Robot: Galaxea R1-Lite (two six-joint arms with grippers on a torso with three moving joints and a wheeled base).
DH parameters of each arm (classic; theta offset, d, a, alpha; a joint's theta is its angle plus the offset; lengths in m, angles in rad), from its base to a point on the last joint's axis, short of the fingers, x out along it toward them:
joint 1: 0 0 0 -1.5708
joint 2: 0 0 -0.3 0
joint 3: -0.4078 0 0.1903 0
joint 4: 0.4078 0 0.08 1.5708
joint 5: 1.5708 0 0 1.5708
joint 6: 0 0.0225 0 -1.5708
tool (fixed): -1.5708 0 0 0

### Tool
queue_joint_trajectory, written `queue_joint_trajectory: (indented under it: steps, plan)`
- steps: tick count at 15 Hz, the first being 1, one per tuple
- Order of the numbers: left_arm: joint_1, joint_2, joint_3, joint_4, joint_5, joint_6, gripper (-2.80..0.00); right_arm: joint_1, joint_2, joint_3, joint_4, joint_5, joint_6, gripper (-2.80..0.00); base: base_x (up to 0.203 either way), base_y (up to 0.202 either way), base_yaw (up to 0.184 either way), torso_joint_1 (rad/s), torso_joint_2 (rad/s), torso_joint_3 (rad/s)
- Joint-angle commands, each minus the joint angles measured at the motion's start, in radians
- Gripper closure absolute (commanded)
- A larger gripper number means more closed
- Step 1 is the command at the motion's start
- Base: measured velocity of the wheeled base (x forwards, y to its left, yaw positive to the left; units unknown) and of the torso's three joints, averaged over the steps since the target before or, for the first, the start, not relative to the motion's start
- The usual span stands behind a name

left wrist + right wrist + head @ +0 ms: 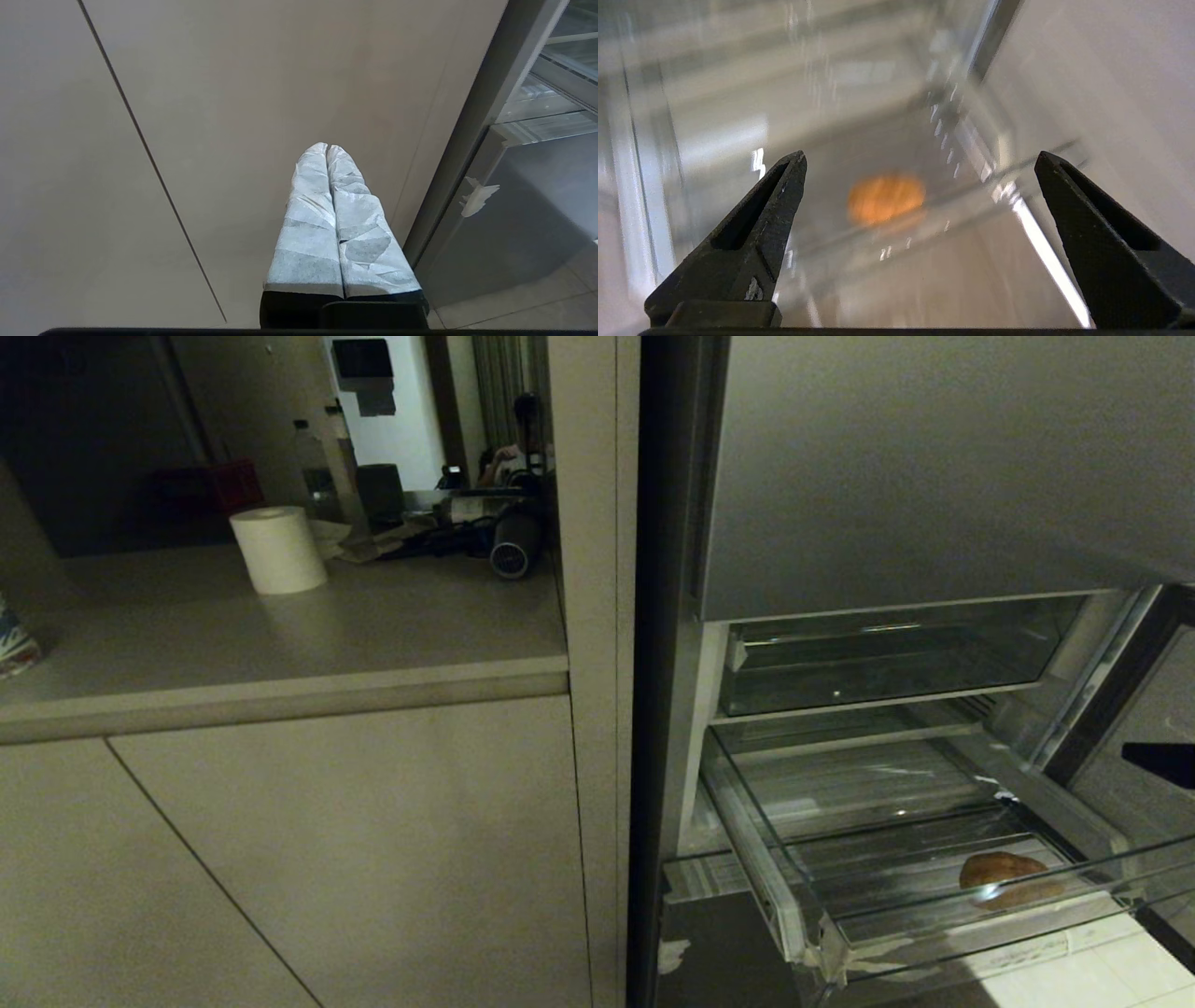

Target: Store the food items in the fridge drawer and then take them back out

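Head view showed the wide clear-plastic fridge drawer [924,868] pulled out, with the flat orange-brown food piece [1004,873] lying on its ribbed floor near the front lip. Above that drawer, the right gripper [920,163] hung with its black fingers [756,224] spread wide, holding nothing. Beside the drawer, against the beige cabinet door [233,116], the left gripper's [327,148] white-wrapped fingers were pressed together, empty.

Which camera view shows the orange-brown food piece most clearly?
The head view: the orange-brown food piece lies sharp inside the clear fridge drawer. The right wrist view shows it blurred; the left wrist view does not show it.
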Motion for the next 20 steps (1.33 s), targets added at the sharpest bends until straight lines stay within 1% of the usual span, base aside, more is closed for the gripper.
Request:
queue_joint_trajectory:
  steps: [1, 2, 6, 9, 12, 15, 20]
  plan:
    - [0.0, 0.001, 0.0, 0.0, 0.0, 0.0, 0.0, 0.0, 0.073, -0.048, 0.153, -0.002, -0.005, -2.8, 0.0, 0.0, 0.0, 0.0, 0.0, 0.0]
    - [0.0, 0.001, 0.0, 0.0, 0.0, 0.0, 0.0, 0.0, 0.097, -0.054, 0.184, -0.002, -0.024, -2.8, 0.0, 0.0, 0.0, 0.0, 0.0, 0.0]
    - [0.0, 0.001, 0.0, 0.0, 0.0, 0.0, 0.0, -0.001, 0.224, -0.06, 0.193, 0.024, -0.1, -2.8, 0.0, 0.0, 0.0, 0.0, 0.0, 0.0]
    - [0.0, 0.001, 0.0, 0.0, 0.0, 0.0, 0.0, -0.003, 0.379, -0.139, 0.202, 0.026, -0.141, -2.8, 0.0, 0.0, 0.0, 0.0, 0.0, 0.0]
    - [0.0, 0.001, 0.0, 0.0, 0.0, 0.0, 0.0, -0.006, 0.532, -0.254, 0.252, 0.029, -0.158, -2.8, 0.0, 0.0, 0.0, 0.0, 0.0, 0.0]
    - [0.0, 0.001, 0.0, 0.0, 0.0, 0.0, 0.0, -0.005, 0.64, -0.386, 0.37, 0.052, -0.162, -2.8, 0.0, 0.0, 0.0, 0.0, 0.0, 0.0]
    - [0.0, 0.001, 0.0, 0.0, 0.0, 0.0, 0.0, -0.006, 0.8, -0.663, 0.666, 0.092, -0.17, -2.8, 0.0, 0.0, 0.0, 0.0, 0.0, 0.0]
